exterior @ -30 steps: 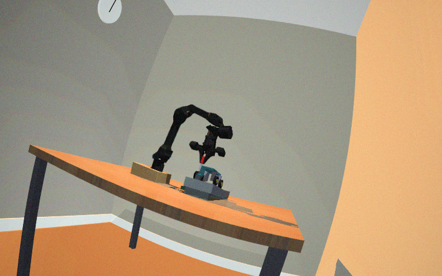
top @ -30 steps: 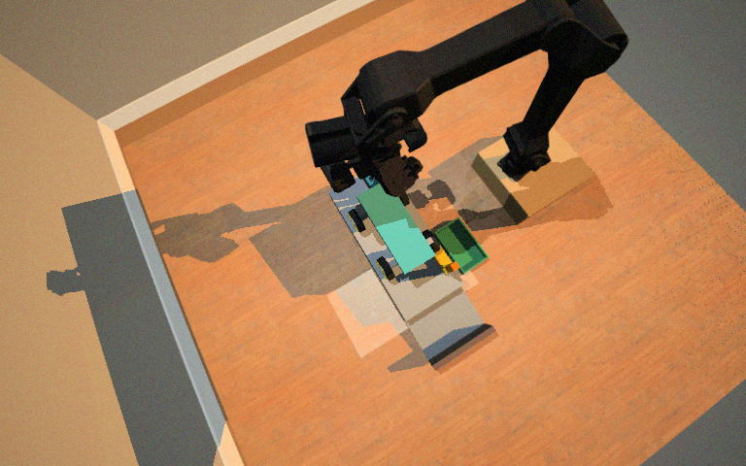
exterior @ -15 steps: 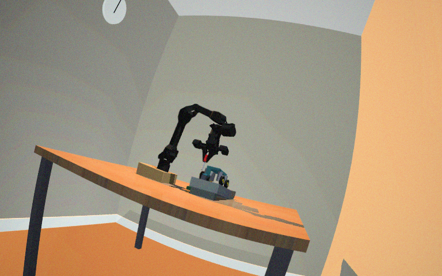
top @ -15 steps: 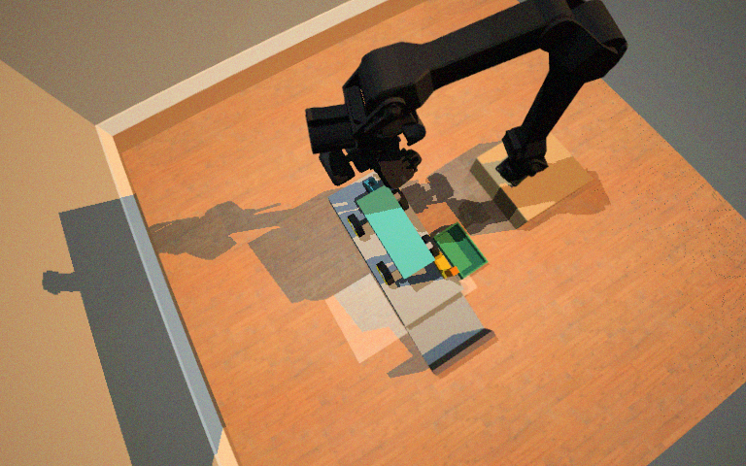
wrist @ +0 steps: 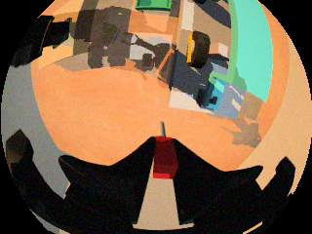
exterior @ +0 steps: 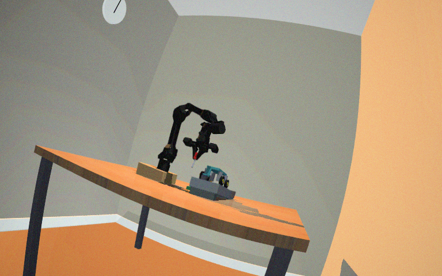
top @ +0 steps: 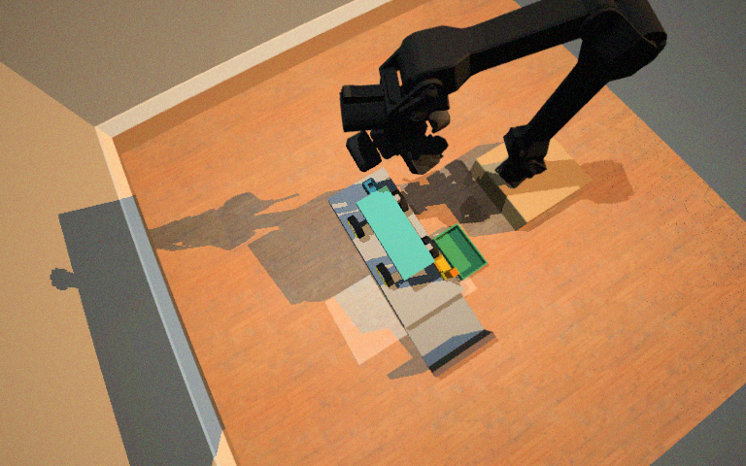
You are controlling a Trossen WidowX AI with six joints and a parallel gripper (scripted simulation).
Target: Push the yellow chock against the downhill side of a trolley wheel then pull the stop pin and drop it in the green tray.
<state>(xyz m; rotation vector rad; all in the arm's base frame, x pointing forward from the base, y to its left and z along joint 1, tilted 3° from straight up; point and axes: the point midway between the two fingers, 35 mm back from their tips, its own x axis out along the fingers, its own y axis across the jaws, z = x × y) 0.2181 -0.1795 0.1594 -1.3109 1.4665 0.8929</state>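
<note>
Gripper clenched on pin, red head between fingers, thin shaft pointing down, clear of trolley. In exterior view pin hangs above table, uphill of trolley. Below: ramp, teal trolley on upper part. Chock against downhill wheel on tray side. Tray just beside ramp. Farthest: arm base block.

Top overhead, exterior low afar, wrist close; all share trolley.
</note>
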